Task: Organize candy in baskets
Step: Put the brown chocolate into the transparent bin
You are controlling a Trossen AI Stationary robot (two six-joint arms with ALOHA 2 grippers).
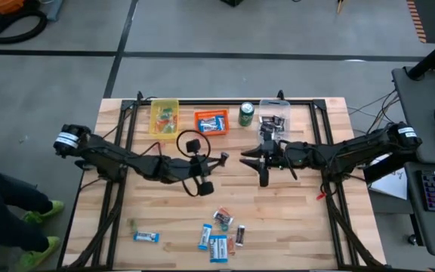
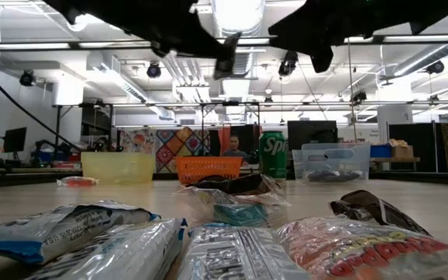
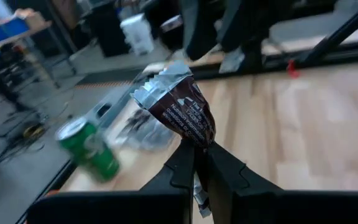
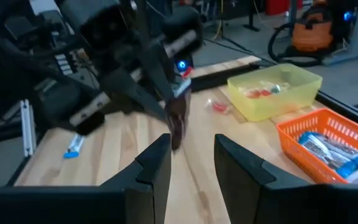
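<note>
My left gripper hangs over the table's middle, shut on a dark brown mini bar. My right gripper faces it from the right, open and empty; in its wrist view the held bar shows just beyond its fingers. Along the far edge stand the yellow basket, the orange basket with blue-and-white bars inside, and the clear basket with dark bars inside. Loose candy lies near the near edge, and one blue bar lies apart to its left. My left gripper pinches the dark brown mini bar by one end between its two fingers. The rest of the bar and its crimped silver end stick out past the fingertips. The bar is lifted clear of the table.
A green soda can stands between the orange and clear baskets. Black frame rails run along the table's left, right and far sides. Bare wood lies between the baskets and the candy pile. A person's legs and green shoes show left of the table.
</note>
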